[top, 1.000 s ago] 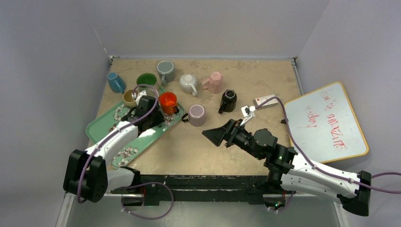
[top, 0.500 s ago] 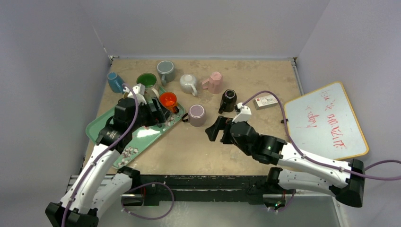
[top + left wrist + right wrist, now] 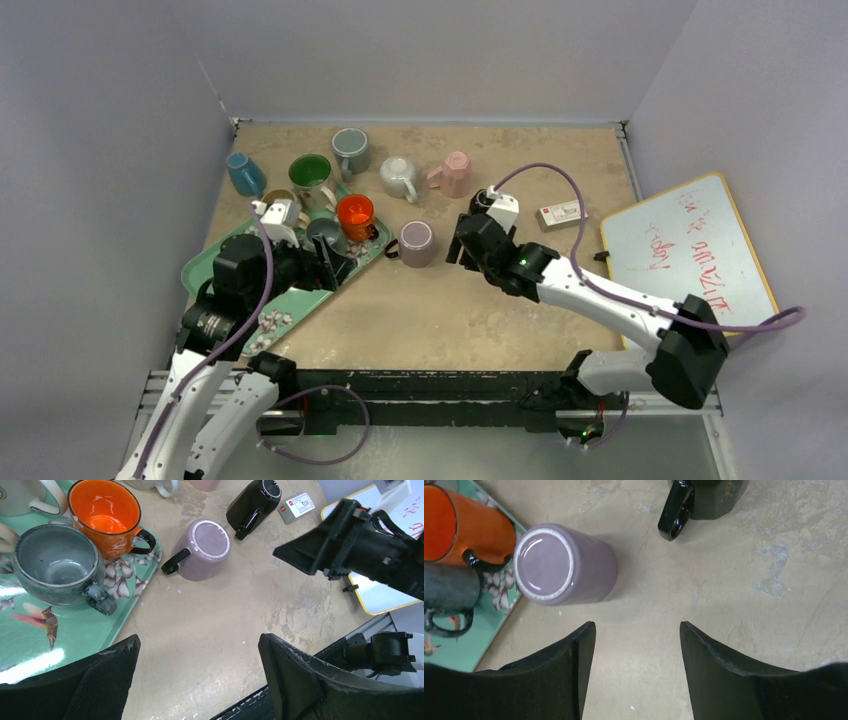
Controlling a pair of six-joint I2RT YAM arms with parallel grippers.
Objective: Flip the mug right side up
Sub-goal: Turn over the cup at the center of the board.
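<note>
A lilac mug [image 3: 417, 243] stands upside down on the table, base up, handle toward the tray; it also shows in the left wrist view [image 3: 202, 550] and the right wrist view [image 3: 566, 565]. My right gripper [image 3: 462, 245] is open and empty, hovering just right of it, with bare table between the fingertips [image 3: 637, 625]. My left gripper [image 3: 335, 262] is open and empty over the tray's near right edge [image 3: 198, 640], left of the lilac mug.
A green tray [image 3: 215, 265] holds an orange mug [image 3: 355, 212] and a grey mug [image 3: 325, 233]. A black mug [image 3: 709, 495] stands upside down beyond the right gripper. Several more mugs stand at the back. A whiteboard [image 3: 690, 260] and a small box [image 3: 560, 213] are on the right.
My right arm has swung forward and left, bringing its gripper beside the lilac mug. My left arm has risen higher above the tray.
</note>
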